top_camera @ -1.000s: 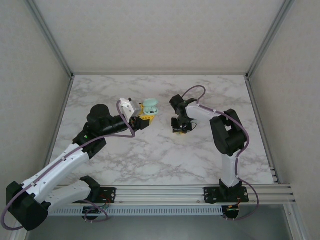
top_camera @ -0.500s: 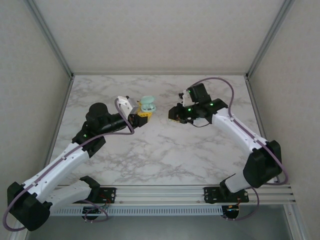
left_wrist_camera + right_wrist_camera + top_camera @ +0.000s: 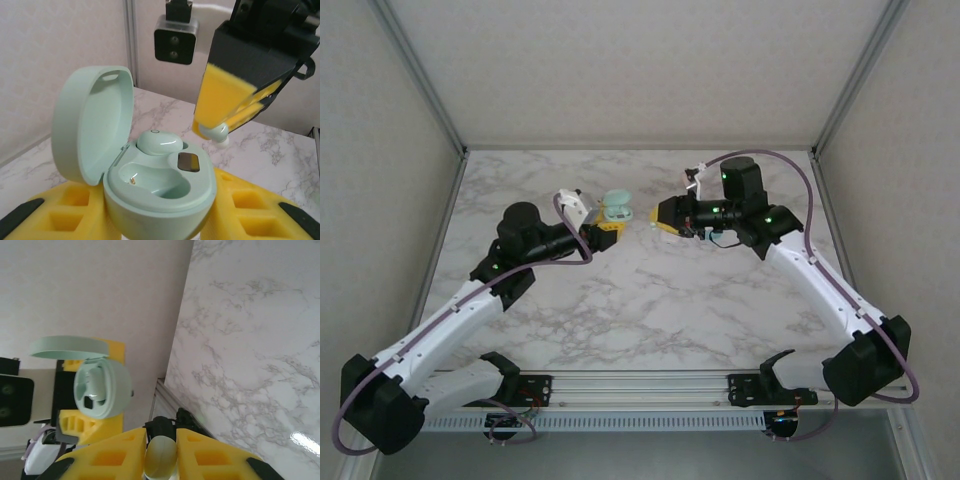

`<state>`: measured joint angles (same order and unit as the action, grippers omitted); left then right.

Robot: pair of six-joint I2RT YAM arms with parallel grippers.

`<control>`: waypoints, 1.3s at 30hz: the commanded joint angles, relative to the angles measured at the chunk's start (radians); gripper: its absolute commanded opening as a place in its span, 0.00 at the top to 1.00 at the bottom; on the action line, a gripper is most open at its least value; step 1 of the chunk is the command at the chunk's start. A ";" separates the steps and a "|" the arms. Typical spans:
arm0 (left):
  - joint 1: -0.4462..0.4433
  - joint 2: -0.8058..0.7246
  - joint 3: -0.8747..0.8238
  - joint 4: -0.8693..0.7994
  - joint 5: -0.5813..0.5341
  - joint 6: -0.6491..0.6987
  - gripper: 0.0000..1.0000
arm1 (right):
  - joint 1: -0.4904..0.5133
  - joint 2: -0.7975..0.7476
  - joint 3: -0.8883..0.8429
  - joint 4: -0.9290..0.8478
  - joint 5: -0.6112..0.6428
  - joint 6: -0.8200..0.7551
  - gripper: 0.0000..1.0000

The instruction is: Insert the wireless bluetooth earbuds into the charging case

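The left gripper (image 3: 604, 231) is closed narrowly on a mint-green charging case (image 3: 616, 209), holding it off the marble table (image 3: 650, 300) near the middle of the far side. In the left wrist view the yellow fingers (image 3: 47, 212) press the case from both sides. The case sits upright with its mouth facing up. Its lid (image 3: 90, 127) is swung open and stands nearly on edge at the left of the body. One mint earbud (image 3: 159, 142) already lies in the far socket, its long axis running left to right across the case. The near socket (image 3: 150, 181) is bare, with a small gold contact showing. The right gripper (image 3: 663, 218) faces the left one from the right, its yellow fingers pinched close together on a second mint earbud (image 3: 161, 454). In the right wrist view this bud sits as an oval wedged between the two pads, its long axis running along the fingers and its rounded end pointing out past the tips. From the left wrist view the same bud pokes out below the fingertips, above and to the right of the case and clear of its rim. The right wrist view shows the case mouth turned toward that camera, lid to the upper left.
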<state>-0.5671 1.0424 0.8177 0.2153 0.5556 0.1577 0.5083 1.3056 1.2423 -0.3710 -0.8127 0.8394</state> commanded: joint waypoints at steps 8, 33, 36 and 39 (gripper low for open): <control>-0.031 0.039 -0.008 0.064 0.006 0.037 0.81 | 0.113 0.007 0.140 0.029 0.098 -0.033 0.78; -0.043 0.051 0.010 0.058 0.008 0.038 0.81 | 0.193 0.048 0.204 0.026 0.240 -0.041 0.77; -0.043 0.053 0.014 0.058 0.007 0.037 0.81 | 0.194 0.046 0.200 0.023 0.250 -0.039 0.78; -0.043 0.053 0.015 0.056 0.009 0.035 0.81 | 0.197 0.047 0.200 0.029 0.254 -0.034 0.78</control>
<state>-0.6006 1.0943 0.8158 0.2504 0.5549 0.1844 0.6930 1.3598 1.4120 -0.3553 -0.5747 0.8009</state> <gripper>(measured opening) 0.367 0.225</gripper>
